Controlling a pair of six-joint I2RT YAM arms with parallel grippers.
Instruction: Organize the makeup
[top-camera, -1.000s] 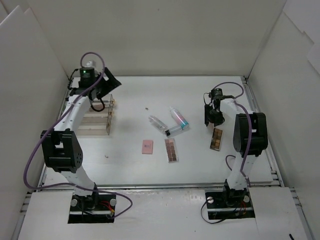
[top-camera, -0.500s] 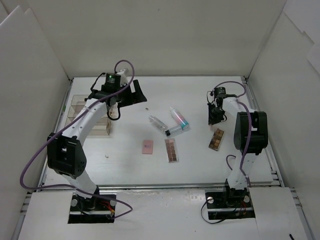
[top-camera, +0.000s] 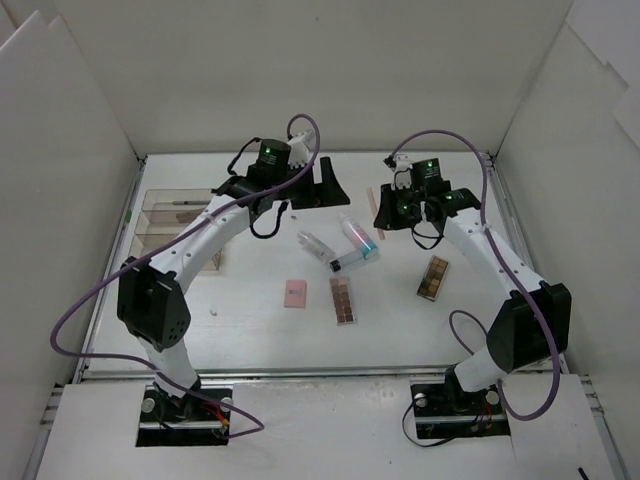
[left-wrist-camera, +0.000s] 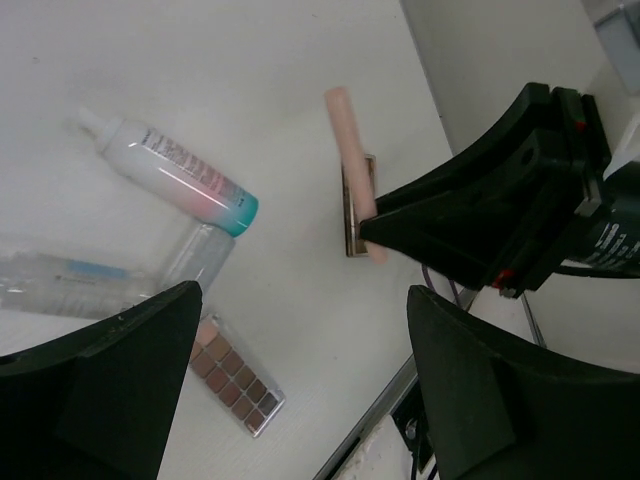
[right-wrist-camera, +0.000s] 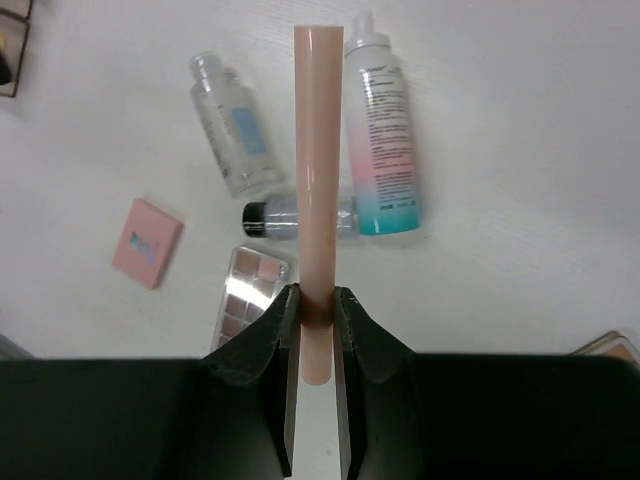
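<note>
Top view: clear box (top-camera: 160, 203) at the left edge, well apart from both tools. Upper centre, the left gripper (top-camera: 327, 185) has its jaws wide and holds nothing. Just to its right, the right gripper (right-wrist-camera: 315, 300) is clamped on the pink stick (right-wrist-camera: 318, 130) near one end. The stick's long axis runs crosswise to the fingers, in front of the open left jaws. The left arm is nearer the box, so a handover looks likely.

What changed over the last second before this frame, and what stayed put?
The left tool swung from over the clear box on the left to the middle back of the table, open and empty. The right tool closed on a pink stick near the right palette, lifted it and carried it toward the middle. The bottles, tube, pink compact and middle palette stayed put.
</note>
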